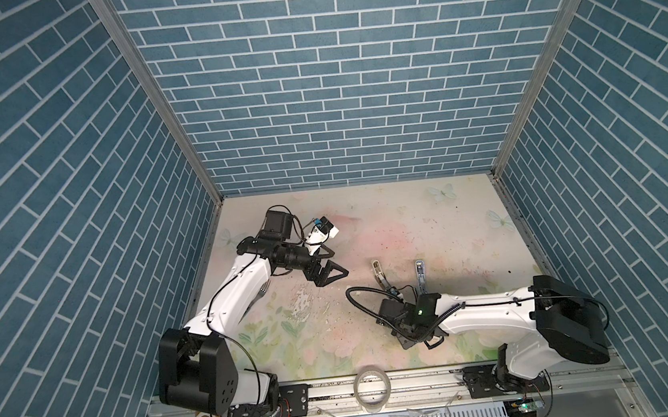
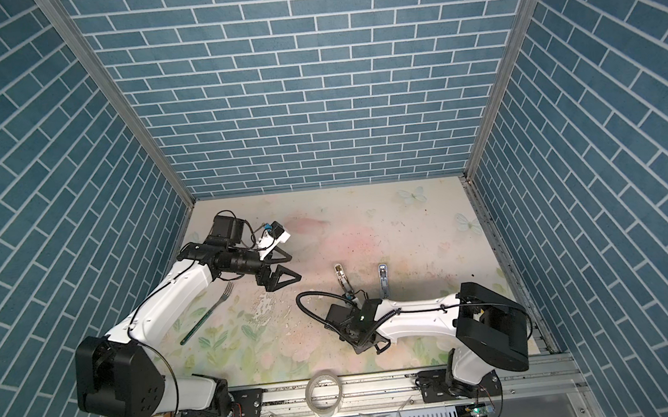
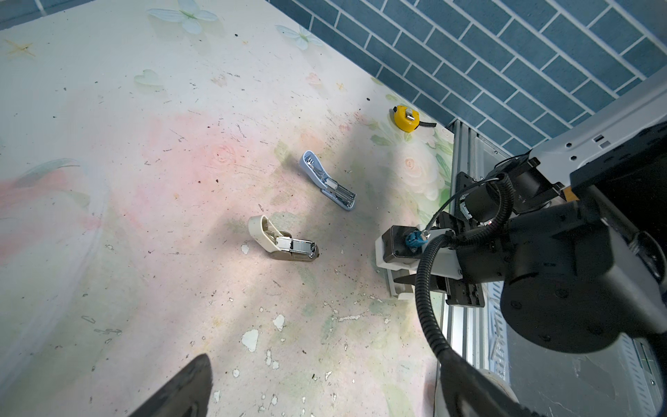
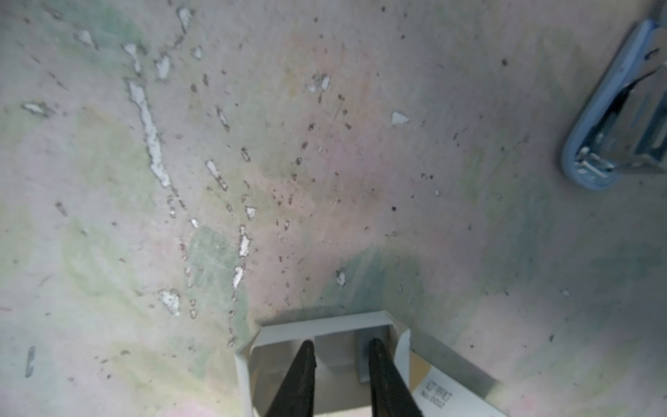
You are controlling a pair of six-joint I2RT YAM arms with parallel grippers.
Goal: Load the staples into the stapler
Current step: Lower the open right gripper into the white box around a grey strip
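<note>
Both top views look steeply down from high above the near edge, taking in the whole counter (image 1: pixel 408 219). The left wrist view looks obliquely across the counter from some height; the right wrist view sits close above it, behind the right end effector (image 4: pixel 341 348). All four views share the blue stapler (image 1: pixel 419 272) and the counter around it.

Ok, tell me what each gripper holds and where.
Left gripper: nothing. Right gripper: fingers down inside the open staples box; whether they grip anything cannot be told.

Open white staple tray (image 4: pixel 325 326) lies near the opened blue stapler (image 3: pixel 328 182).
</note>
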